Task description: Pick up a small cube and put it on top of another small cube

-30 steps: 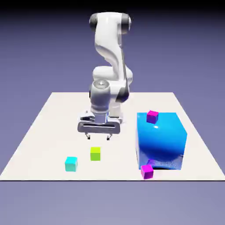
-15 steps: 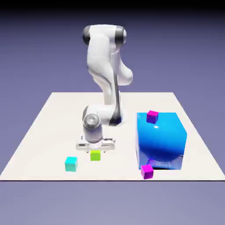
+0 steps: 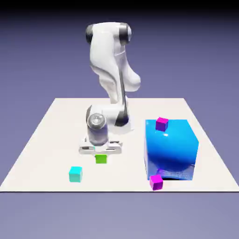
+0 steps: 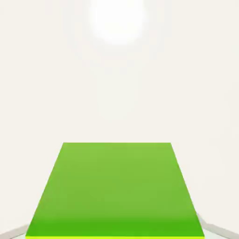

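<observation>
A plain blue-violet backdrop stands behind a pale desk (image 3: pixel 51 140), with a bright patch of light showing on its surface in the hand view. The robot arm (image 3: pixel 108 51) reaches down toward the near half of the desk, and its fingers (image 3: pixel 101 158) are closed on the lime-green cube (image 3: pixel 101 159), which fills the space between them in the hand view. In the exterior view the cube sits right under the hand, its upper part hidden; whether its underside touches the desk I cannot tell.

The cyan cube (image 3: pixel 75 174) lies nearer the camera and toward the exterior view's left. On the exterior view's right is the big blue cube (image 3: pixel 169 151), with one magenta cube (image 3: pixel 162 124) on top and another magenta cube (image 3: pixel 156 182) beside its front.

The step in hand looks to be the lift. To do it well, keep the grip firm and even, raise the cube straight up, and let it clear the height of a small cube before going sideways. The cube looks square to the hand, which should help it sit flat later. The cyan cube seems the easiest target, being close and in the open; a swing toward the blue cube would need far more height. Lower slowly, centre over centre, and release only once the faces meet, since an off-centre drop could topple the stack.
</observation>
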{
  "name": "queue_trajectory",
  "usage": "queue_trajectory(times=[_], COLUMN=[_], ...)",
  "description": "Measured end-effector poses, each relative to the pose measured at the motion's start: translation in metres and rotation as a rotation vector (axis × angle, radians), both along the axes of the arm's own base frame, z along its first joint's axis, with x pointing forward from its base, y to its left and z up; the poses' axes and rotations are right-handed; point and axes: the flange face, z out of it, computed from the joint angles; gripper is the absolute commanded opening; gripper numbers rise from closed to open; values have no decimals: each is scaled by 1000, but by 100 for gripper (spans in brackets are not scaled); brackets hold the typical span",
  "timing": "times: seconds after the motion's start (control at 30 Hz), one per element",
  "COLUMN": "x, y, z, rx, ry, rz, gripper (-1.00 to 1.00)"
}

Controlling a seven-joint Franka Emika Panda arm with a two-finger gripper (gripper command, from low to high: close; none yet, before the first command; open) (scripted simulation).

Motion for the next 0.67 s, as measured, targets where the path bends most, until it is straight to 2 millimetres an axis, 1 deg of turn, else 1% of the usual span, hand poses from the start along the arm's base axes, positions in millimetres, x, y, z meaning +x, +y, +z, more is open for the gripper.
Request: queue_trajectory(times=[0.2,0.37,0.43,0.53,0.57,0.63,0.67], x=[36,61,62,46,42,42,48], y=[-64,-114,-117,-110,-108,-108,-111], z=[20,47,48,-5,-17,-17,1], rx=[2,-5,-5,-5,-5,-8,-7], ry=[7,-6,-7,-7,-7,-6,-7], rz=[-186,-316,-322,-321,-321,-320,-320], gripper=[-100,-100,-100,-100,100,100,100])
